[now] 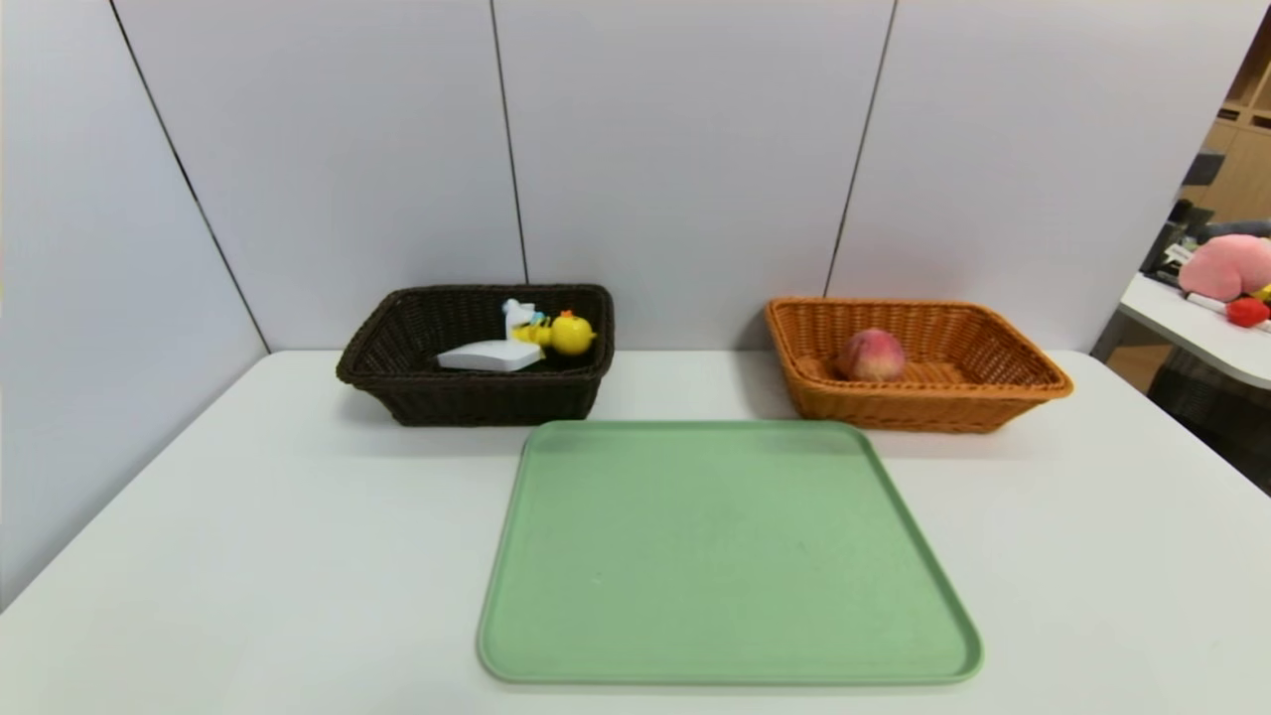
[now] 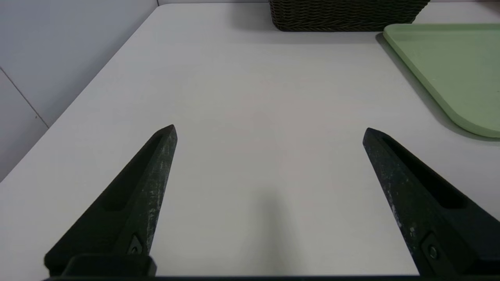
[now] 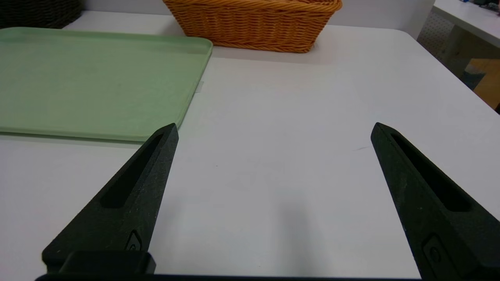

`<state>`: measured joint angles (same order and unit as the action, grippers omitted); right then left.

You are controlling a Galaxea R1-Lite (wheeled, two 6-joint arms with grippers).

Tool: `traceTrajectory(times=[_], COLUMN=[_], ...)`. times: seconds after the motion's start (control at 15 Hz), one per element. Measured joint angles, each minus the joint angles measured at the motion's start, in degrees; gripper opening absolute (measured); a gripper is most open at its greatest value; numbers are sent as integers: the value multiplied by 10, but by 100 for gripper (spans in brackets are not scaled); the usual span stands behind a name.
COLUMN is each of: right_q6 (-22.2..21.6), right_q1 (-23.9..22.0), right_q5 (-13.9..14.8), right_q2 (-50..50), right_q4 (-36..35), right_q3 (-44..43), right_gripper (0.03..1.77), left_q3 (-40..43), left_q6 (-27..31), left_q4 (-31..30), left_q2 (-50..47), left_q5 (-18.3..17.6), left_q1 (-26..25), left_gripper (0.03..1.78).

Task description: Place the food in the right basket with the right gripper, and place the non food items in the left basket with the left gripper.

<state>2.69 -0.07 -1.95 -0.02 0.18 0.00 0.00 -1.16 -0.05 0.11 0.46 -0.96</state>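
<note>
both the left end effector (image 2: 269, 130) and right end effector (image 3: 273, 127) hang released above the white table (image 1: 248, 556).

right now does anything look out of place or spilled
Nothing stands out. The peach sits in the orange basket, the toys in the dark basket, and the green tray is bare.
</note>
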Motion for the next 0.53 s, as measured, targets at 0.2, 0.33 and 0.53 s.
traceTrajectory(times=[0.2,0.33,0.53], right_q6=[-5,-13,-37], right_q1=[0,0,1], right_q5=[1,6,20], right_q2=[0,0,0], right_q4=[0,-1,-1], right_q3=[0,0,0], right_gripper=[170,170,170], left_q3=[0,0,0], left_q6=[-26,-29,-29], left_q4=[-4,-5,-5], left_q2=[0,0,0], left_q5=[15,17,17], left_q1=[0,0,0], left_gripper=[169,169,169])
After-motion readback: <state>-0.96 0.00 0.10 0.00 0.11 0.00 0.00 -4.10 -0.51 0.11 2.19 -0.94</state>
